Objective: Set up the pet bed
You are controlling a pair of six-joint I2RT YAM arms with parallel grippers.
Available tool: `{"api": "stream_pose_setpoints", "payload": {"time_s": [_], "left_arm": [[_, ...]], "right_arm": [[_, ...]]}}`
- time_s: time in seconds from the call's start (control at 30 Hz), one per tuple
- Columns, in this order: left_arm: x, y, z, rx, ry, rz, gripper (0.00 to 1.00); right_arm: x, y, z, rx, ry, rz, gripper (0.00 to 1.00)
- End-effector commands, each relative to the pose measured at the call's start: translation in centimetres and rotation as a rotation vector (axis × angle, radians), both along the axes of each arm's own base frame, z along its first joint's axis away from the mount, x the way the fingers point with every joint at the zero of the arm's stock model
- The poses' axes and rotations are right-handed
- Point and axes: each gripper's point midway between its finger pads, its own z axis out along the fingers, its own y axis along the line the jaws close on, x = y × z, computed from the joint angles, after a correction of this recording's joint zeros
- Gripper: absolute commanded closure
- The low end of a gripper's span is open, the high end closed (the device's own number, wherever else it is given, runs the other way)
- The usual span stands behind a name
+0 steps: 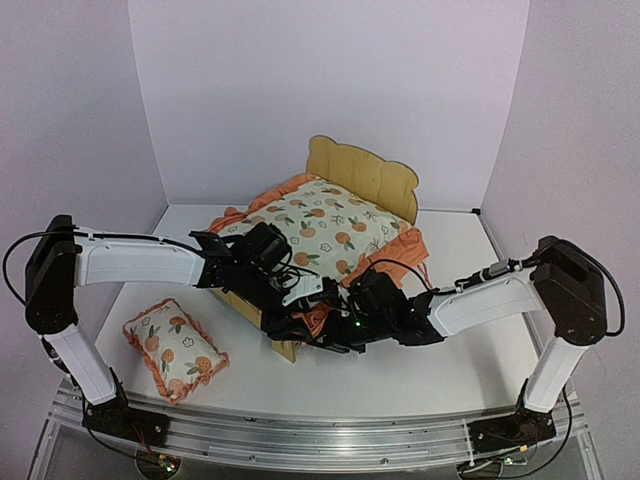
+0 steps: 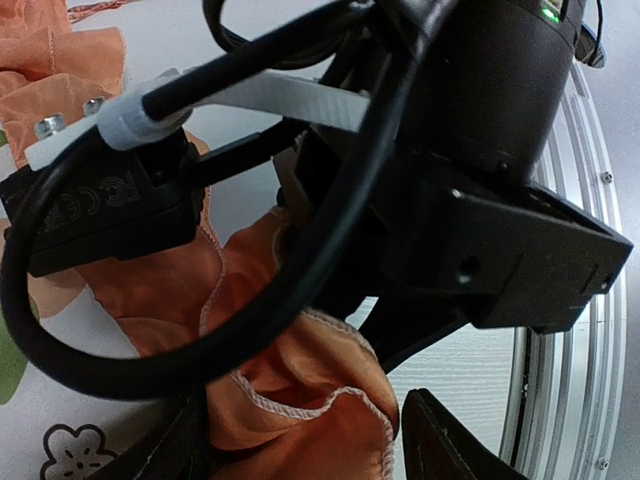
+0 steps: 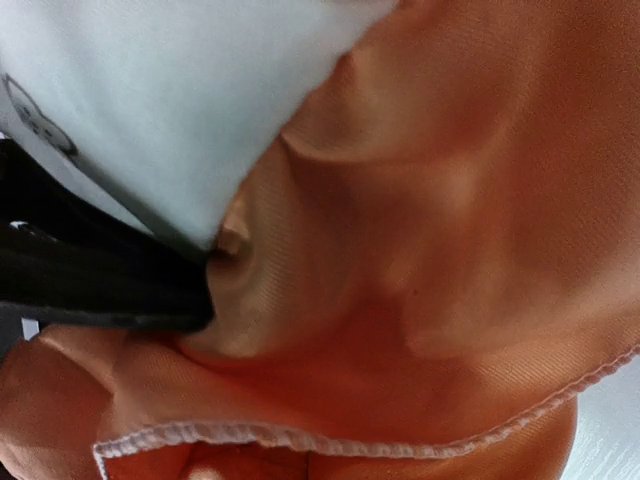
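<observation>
Bare counter [image 1: 470, 345] right of the bed [image 1: 365, 172] and along the near edge, pillow [image 1: 175, 350] on the near-left patch, left hand [image 1: 290, 318] and right hand [image 1: 318, 335] crowded together at the bed's near corner, mattress [image 1: 320, 225] with its ruffle bunched between them, back wall [image 1: 330, 80] close behind the bed.

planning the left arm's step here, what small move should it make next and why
Probably close the left gripper on the orange ruffle. Its fingers stand apart with the fabric loose between them, and the right gripper looks shut on the same ruffle right beside it. Closing them seems likely to secure the cloth.
</observation>
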Motion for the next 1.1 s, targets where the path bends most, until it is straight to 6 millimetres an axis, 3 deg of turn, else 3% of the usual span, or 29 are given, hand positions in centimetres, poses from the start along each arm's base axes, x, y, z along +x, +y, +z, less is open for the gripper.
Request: {"api": "stream_pose_setpoints", "payload": {"time_s": [0.0, 0.07, 0.23, 0.27, 0.47, 0.67, 1.07], "left_arm": [[0.6, -2.0, 2.2, -0.072, 0.000, 0.012, 0.36], [0.7, -2.4, 2.6, -0.084, 0.007, 0.021, 0.45], [1.0, -2.6, 3.2, -0.091, 0.027, 0.057, 0.95], [1.0, -2.5, 2.8, -0.082, 0.029, 0.064, 0.99], [2.7, -1.6, 0.5, -0.011, 0.013, 0.155, 1.00], [5.1, -0.3, 0.0, 0.012, -0.056, 0.237, 1.00], [4.9, 0.6, -1.1, 0.045, -0.064, 0.233, 1.00]], "right_arm": [[0.4, 1.0, 3.5, 0.091, -0.025, 0.004, 1.00], [0.2, 1.0, 3.6, 0.095, -0.022, 0.013, 1.00], [-0.1, -0.1, 1.8, 0.061, -0.013, -0.002, 1.00], [0.0, -0.1, 1.5, 0.062, -0.023, -0.006, 1.00], [1.1, 0.9, 0.1, 0.059, -0.086, 0.010, 0.99], [1.4, 0.3, -1.1, 0.072, -0.079, -0.044, 0.88], [0.0, -0.4, -1.9, 0.112, -0.022, -0.058, 0.71]]}}
